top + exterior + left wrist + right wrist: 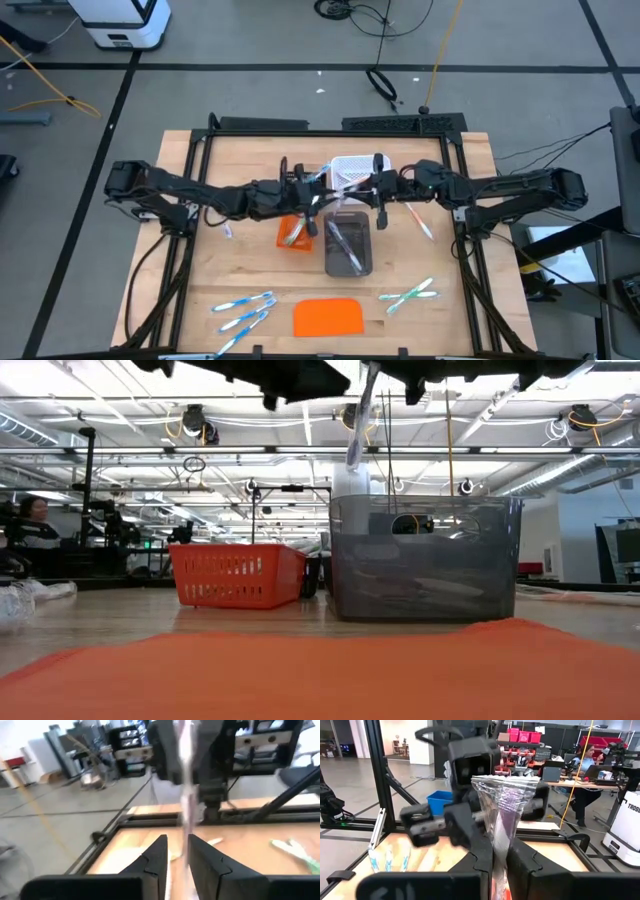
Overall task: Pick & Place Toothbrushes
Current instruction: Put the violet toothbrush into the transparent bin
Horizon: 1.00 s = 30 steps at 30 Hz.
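A pale toothbrush in a clear wrapper (504, 805) stands upright in the air above the grey tray (348, 250). Its lower end (356, 440) hangs in the low view. My right gripper (501, 857) is shut on it, coming from the table's right (374, 196). My left gripper (177, 855), coming from the left (316, 200), is open, and the wrapper (187, 795) passes through the gap between its fingers. More toothbrushes lie flat on the table: blue ones (245, 311), green ones (409, 293) and pink ones (420, 222). My right gripper pinches the wrapped toothbrush between its two fingers, partway along its length (501, 837). The fingers come level from the table's right and lie across it. The toothbrush stands upright, clear of the trays, with wrapper above and below the fingers. My left gripper: I cannot tell whether its fingers touch the wrapper.
An orange tray (293, 236) stands left of the grey one, and a white tray (352, 168) sits behind them. A flat orange slab (328, 317) lies near the front edge. A black frame (200, 150) borders the wooden table.
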### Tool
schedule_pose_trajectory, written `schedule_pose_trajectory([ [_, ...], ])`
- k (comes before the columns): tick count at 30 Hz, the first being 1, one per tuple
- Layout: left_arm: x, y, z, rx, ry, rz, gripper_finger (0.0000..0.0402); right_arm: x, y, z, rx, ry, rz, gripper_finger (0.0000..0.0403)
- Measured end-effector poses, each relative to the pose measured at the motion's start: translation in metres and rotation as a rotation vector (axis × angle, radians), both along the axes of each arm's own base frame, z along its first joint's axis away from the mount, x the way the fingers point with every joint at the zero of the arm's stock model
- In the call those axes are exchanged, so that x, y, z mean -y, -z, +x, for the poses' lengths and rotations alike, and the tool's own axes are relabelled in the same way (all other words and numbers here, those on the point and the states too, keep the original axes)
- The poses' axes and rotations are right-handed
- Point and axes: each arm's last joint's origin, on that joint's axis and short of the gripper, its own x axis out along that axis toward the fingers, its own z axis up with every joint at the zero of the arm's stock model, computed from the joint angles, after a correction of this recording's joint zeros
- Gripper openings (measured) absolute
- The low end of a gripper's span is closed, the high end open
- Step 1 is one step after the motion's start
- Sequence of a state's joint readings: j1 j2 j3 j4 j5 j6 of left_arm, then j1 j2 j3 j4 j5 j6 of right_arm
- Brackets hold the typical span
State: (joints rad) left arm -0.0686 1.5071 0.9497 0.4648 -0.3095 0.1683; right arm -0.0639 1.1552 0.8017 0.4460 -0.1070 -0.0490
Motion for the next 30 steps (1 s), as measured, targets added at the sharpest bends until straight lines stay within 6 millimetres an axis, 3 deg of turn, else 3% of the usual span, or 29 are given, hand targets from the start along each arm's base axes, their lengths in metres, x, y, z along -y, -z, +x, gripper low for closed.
schedule_pose_trajectory([
  [10,0.002,-0.014,-0.028,-0.137,-0.041,0.025,0.0149,-0.004,0.002,-0.006,-0.069,-0.017,0.037,0.0019],
  [30,0.001,-0.011,-0.031,-0.172,-0.08,-0.009,0.0152,-0.049,0.039,-0.001,-0.399,-0.129,0.327,0.0019],
])
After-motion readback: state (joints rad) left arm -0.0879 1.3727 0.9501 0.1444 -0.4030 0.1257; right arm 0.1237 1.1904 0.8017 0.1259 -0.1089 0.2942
